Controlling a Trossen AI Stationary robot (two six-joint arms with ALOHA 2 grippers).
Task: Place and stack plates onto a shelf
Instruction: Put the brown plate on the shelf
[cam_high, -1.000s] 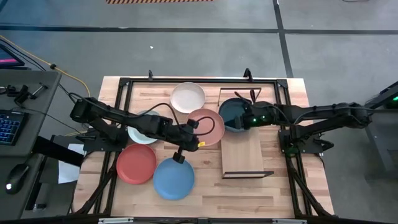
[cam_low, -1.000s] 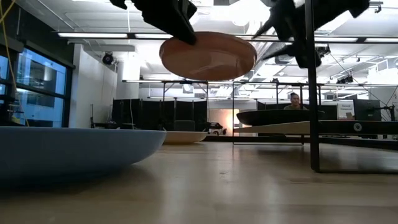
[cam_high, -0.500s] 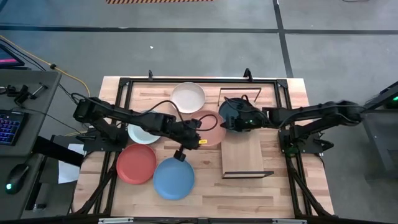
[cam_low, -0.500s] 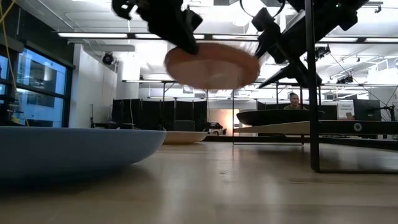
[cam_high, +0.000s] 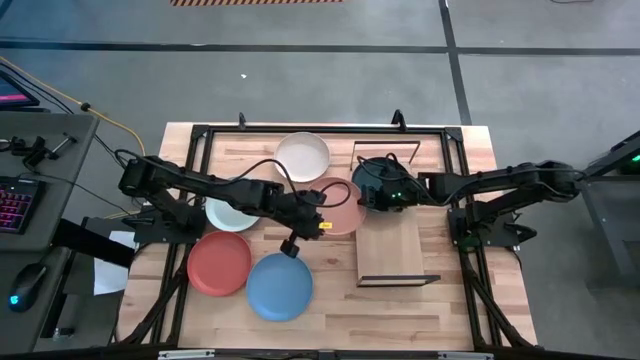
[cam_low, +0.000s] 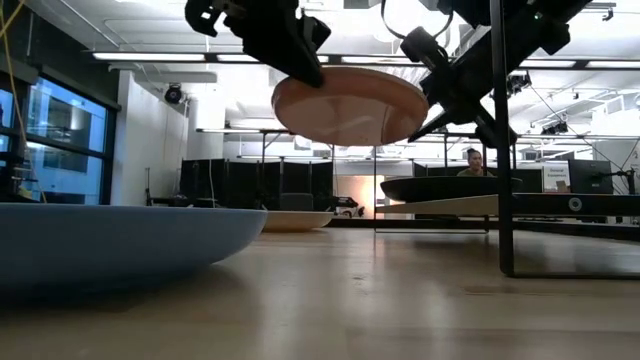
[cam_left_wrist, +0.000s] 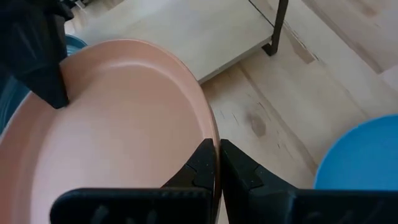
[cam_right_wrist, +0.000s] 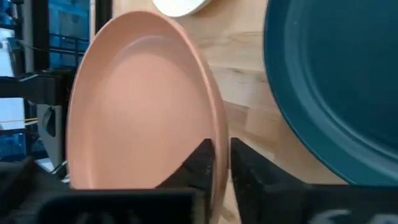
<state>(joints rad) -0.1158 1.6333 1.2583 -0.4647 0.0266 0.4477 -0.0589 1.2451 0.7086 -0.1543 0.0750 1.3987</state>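
A salmon pink plate (cam_high: 338, 205) hangs above the table's middle, held between both arms. My left gripper (cam_high: 316, 214) is shut on its left rim and my right gripper (cam_high: 363, 197) on its right rim. The dark teal plate (cam_high: 380, 178) lies on the far end of the shelf (cam_high: 395, 250). On the tabletop rest the white plate (cam_high: 302, 157), the pale mint plate (cam_high: 226, 216) partly under my left arm, the coral red plate (cam_high: 220, 264) and the bright blue plate (cam_high: 280, 288). My left gripper pinches the salmon plate's rim (cam_left_wrist: 213, 138) between its two fingers, one on the inside and one on the underside, coming from the table's left. The plate is clear of the table, nearly level (cam_low: 350, 105). My right gripper pinches the opposite rim (cam_right_wrist: 219, 134) between its two fingers, one inside the plate and one outside. It comes slanting down from the table's right. Its finger also shows in the left wrist view, on the plate's inside (cam_left_wrist: 53, 87).
The shelf's black frame end (cam_low: 503, 140) stands near the held plate on the right. The shelf's near half (cam_high: 392, 262) is bare board. A black frame (cam_high: 200, 140) runs around the tabletop. A person (cam_low: 472, 162) sits far behind the table.
My right gripper has gone down to the salmon plate's right rim, and has taken hold there. The salmon plate, held up by my left gripper throughout, tipped briefly and shifted slightly toward the shelf.
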